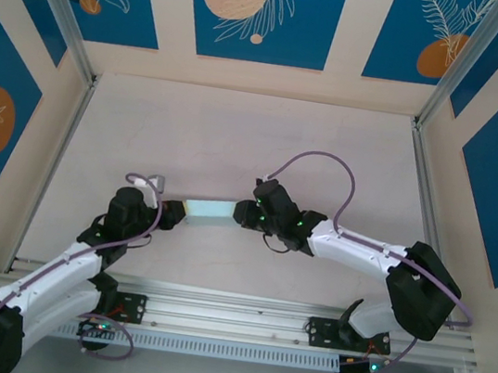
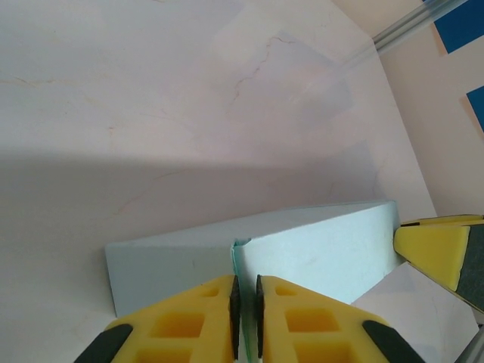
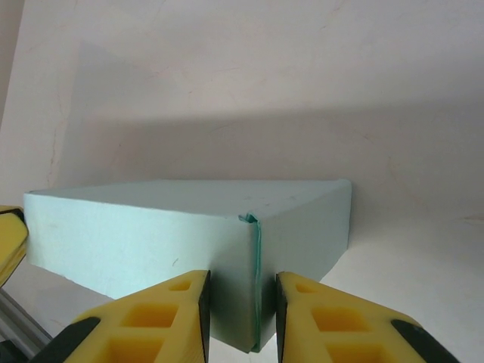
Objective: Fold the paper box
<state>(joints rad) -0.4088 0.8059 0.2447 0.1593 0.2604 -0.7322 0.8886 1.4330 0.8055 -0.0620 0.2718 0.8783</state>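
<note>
The paper box (image 1: 208, 210) is a small pale mint-blue box held above the table between my two grippers. My left gripper (image 1: 170, 211) meets its left end. In the left wrist view the yellow fingers (image 2: 197, 321) of the left gripper (image 2: 244, 278) stand almost together, with a thin card edge of the box (image 2: 318, 242) pinched between the pads. My right gripper (image 1: 243, 212) is at the box's right end. In the right wrist view the right gripper (image 3: 242, 274) is shut across a folded corner of the box (image 3: 128, 234), one pad on each side.
An aluminium rail (image 1: 240, 312) runs along the near edge by the arm bases. Metal frame posts (image 1: 422, 189) and patterned blue-and-cream walls (image 1: 257, 9) enclose the pale table (image 1: 237, 138). A purple cable (image 1: 322, 165) loops above the right arm.
</note>
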